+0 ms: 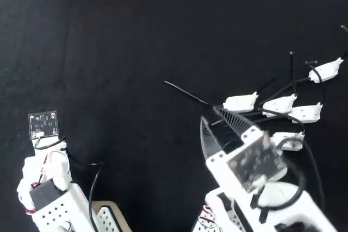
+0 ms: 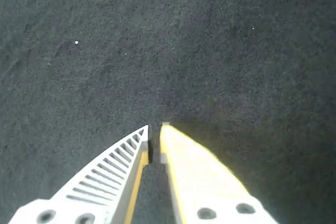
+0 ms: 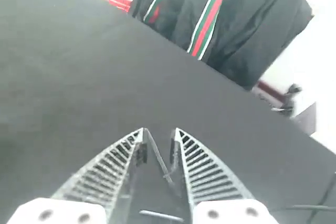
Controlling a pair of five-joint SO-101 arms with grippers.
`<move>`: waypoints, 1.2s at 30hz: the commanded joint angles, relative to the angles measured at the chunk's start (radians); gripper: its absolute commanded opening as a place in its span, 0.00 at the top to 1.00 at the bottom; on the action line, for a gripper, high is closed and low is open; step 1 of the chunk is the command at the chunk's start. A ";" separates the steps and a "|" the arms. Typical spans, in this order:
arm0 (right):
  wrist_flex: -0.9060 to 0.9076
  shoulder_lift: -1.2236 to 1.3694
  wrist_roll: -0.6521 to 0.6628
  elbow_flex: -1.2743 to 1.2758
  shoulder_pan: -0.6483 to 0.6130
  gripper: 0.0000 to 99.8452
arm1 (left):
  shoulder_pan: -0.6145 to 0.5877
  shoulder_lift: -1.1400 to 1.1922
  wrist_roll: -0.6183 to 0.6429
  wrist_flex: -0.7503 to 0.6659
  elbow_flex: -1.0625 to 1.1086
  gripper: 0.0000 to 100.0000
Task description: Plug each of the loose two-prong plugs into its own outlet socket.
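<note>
Several small white plug and socket pieces on black cords lie in a cluster at the right of the black table; I cannot tell plugs from sockets. One piece (image 1: 240, 102) lies nearest the middle, others (image 1: 280, 104) (image 1: 306, 113) beside it, one (image 1: 325, 71) farther back. A thin black cord (image 1: 185, 93) trails left from the cluster. My right gripper (image 1: 208, 113) (image 3: 158, 130) hovers just left of the nearest piece, fingers a narrow gap apart, holding nothing I can make out. My left gripper (image 2: 155, 127) is shut and empty over bare cloth at the front left.
The left arm (image 1: 46, 180) stands folded at the front left corner, the right arm's body (image 1: 255, 167) at the front right, partly covering another white piece (image 1: 288, 140). Dark cloth (image 1: 136, 42) covers the table. Striped dark fabric (image 3: 210, 19) hangs beyond the far edge.
</note>
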 commanded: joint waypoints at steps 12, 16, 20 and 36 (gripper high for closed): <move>-0.180 -0.340 0.057 0.704 0.304 0.92 | -0.163 -0.005 0.078 0.023 0.024 0.97; -0.187 -0.341 0.061 0.889 0.315 0.92 | -0.242 -0.005 0.078 0.017 0.038 0.97; -0.181 -0.341 0.063 1.090 0.316 0.92 | -0.283 -0.003 0.078 0.003 0.067 0.97; -0.164 -0.337 0.063 1.092 0.319 0.92 | -0.271 -0.005 0.149 -0.009 0.065 0.97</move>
